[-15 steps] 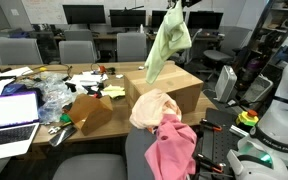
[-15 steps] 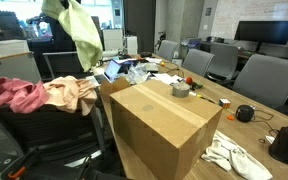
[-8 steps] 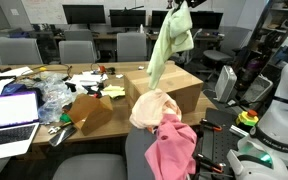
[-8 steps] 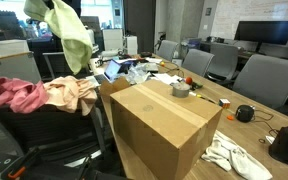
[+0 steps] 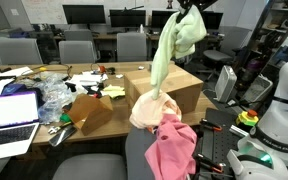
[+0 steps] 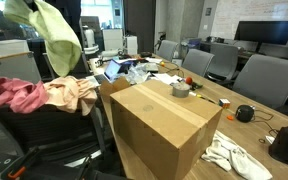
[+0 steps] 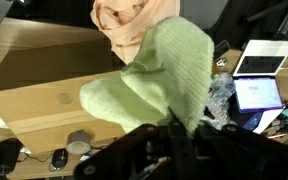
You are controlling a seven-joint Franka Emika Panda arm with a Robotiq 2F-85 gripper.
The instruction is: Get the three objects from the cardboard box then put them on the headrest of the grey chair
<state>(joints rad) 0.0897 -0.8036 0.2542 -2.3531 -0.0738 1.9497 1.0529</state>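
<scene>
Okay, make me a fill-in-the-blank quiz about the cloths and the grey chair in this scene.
1. The tool is shut on the hanging cloth, which is yellow-___.
2. Draped over the top of the grey chair are ___ cloths.
3. The neighbouring cloth touching the peach cloth is ___.
Missing words: green; two; pink.

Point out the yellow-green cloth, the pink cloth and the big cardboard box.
yellow-green cloth [image 5: 166, 55], in an exterior view, hanging middle
pink cloth [image 5: 172, 150], in an exterior view, draped centre
cardboard box [image 6: 144, 140], in an exterior view, side wall
</scene>
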